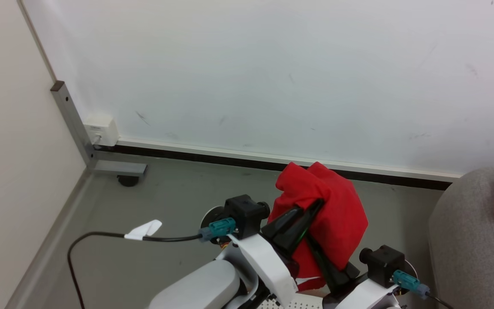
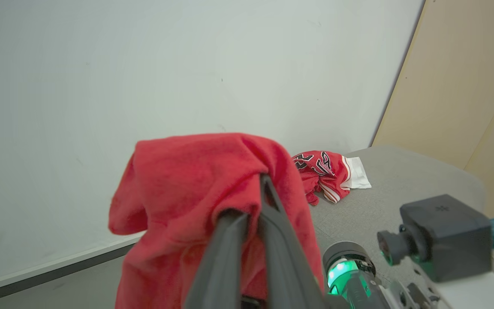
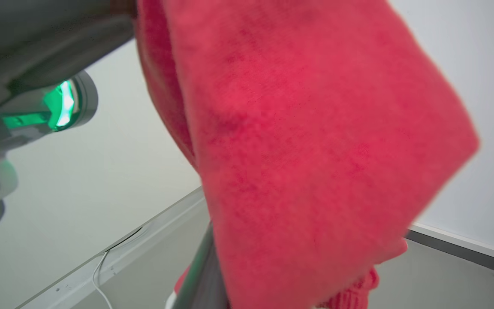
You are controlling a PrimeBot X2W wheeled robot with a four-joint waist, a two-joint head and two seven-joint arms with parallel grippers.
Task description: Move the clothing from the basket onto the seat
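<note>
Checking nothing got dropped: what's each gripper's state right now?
Left gripper: closed on the red garment.
Right gripper: closed, fingertips buried in the same garment, apparently gripping it.

Bright, even light; blurry near clothing

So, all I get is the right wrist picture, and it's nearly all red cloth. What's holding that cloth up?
Observer: The left claw is pinched shut on the red garment, which drapes down around it.
Visitor: And where is it meant to go?
Observer: A big grey seat stands off to the robot's right, against the wall.
Visitor: Is anything lying on it?
Observer: Yes, a crumpled red jersey with black-and-white lettering lies on top of it.
</note>
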